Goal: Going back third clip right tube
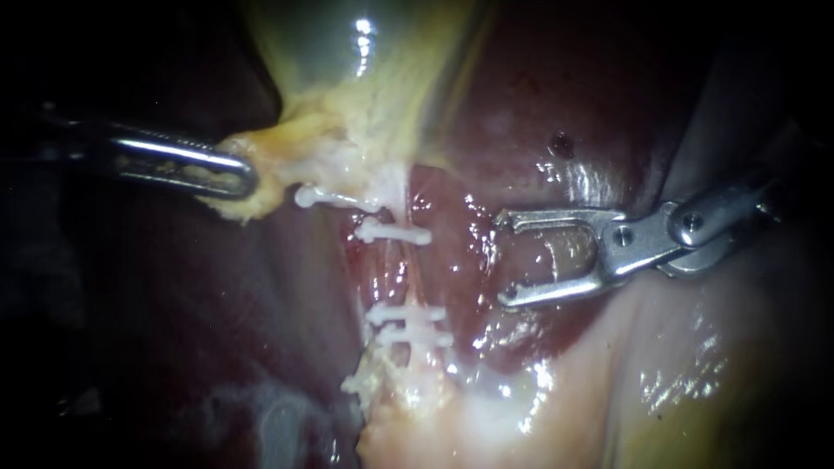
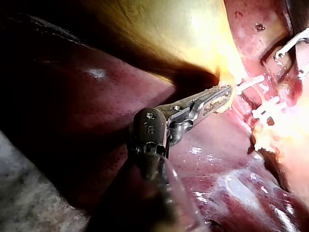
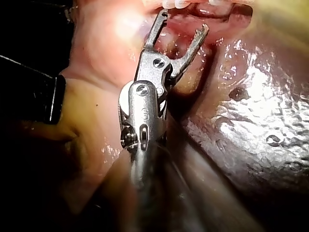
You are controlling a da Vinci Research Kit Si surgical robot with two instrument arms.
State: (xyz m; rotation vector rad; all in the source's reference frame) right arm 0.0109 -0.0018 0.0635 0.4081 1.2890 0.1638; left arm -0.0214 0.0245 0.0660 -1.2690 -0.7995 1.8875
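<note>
A pale tube [image 1: 401, 269] runs down from the gallbladder's yellowish neck [image 1: 330, 148]. Several white clips cross it: two upper ones [image 1: 393, 233] and a lower pair [image 1: 408, 314]. My right instrument [image 1: 504, 259] comes in from the right; its jaws are open and empty, apart from the tube and to the right of the gap between the clip groups. In the right wrist view those open jaws [image 3: 183, 23] hold nothing, just short of the clips [image 3: 176, 4]. My left instrument [image 1: 246, 182] is shut on the neck tissue and holds it to the left, as the left wrist view [image 2: 226, 93] confirms.
Dark red liver [image 1: 565, 104] lies behind and around the tube. The gallbladder's glistening body [image 1: 365, 52] rises above. Pale fatty tissue [image 1: 486, 417] fills the lower middle, with another white clip [image 1: 360, 380] at its edge.
</note>
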